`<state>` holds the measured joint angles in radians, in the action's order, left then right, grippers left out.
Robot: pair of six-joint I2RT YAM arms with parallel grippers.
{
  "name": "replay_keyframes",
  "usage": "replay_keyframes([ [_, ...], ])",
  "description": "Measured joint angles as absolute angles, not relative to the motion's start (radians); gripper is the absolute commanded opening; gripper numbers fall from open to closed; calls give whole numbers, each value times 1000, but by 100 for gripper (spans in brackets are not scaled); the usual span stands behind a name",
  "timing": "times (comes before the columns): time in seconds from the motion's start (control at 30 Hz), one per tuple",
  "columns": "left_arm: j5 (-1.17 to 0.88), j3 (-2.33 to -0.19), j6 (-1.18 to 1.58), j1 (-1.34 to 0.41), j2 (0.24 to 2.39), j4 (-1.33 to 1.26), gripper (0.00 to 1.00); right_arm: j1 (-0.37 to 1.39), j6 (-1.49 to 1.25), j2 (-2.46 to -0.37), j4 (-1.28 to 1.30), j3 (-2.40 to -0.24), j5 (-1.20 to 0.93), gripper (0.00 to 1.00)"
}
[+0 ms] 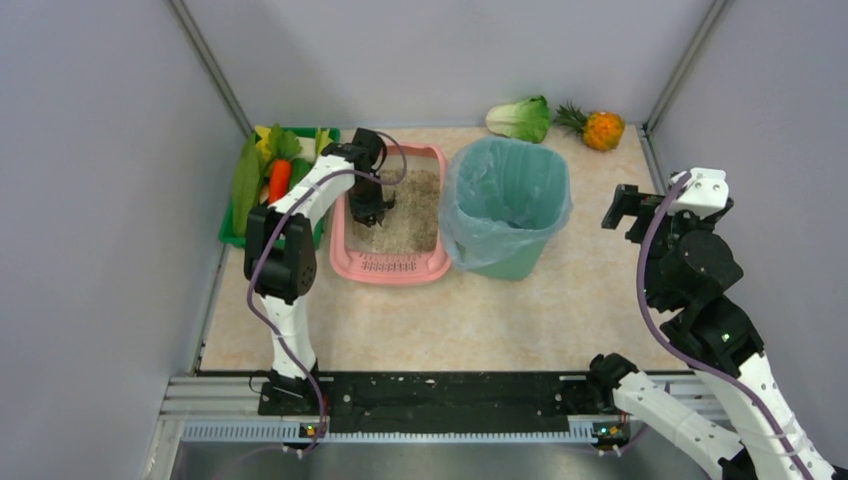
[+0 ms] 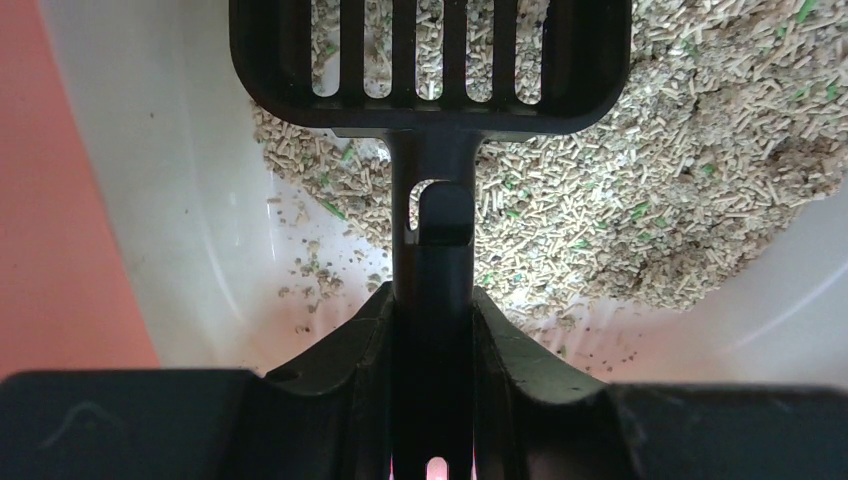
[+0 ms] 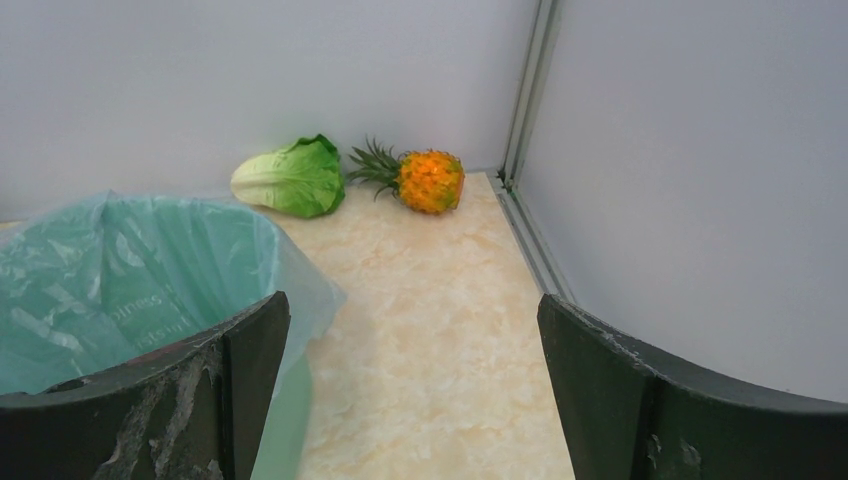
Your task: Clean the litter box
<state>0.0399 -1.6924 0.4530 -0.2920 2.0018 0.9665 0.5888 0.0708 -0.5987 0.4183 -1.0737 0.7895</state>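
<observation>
A black scoop (image 2: 430, 60) is clamped in the left tool (image 2: 432, 330) inside the litter box (image 1: 390, 266), while the right tool (image 3: 410, 380), well right of it, is spread wide, empty.

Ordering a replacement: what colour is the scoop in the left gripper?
The scoop is black; the left wrist view shows it best.

The head of the scoop (image 2: 430, 100) is cut off by the top edge of the left wrist view, and the end of its handle is hidden within the left pincer (image 2: 432, 305). Seen from above, the scoop is too small to be made out, and the crate (image 1: 228, 237) is partly covered by the left arm (image 1: 300, 205). The bin (image 3: 120, 270) is cropped in the right wrist view.
</observation>
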Motion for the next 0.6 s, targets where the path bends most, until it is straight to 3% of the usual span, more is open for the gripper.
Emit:
replay_keyframes([
  [0.6,81,-1642,236,-284,2070,803,0,589,112,-612,369,-1058,811,95],
])
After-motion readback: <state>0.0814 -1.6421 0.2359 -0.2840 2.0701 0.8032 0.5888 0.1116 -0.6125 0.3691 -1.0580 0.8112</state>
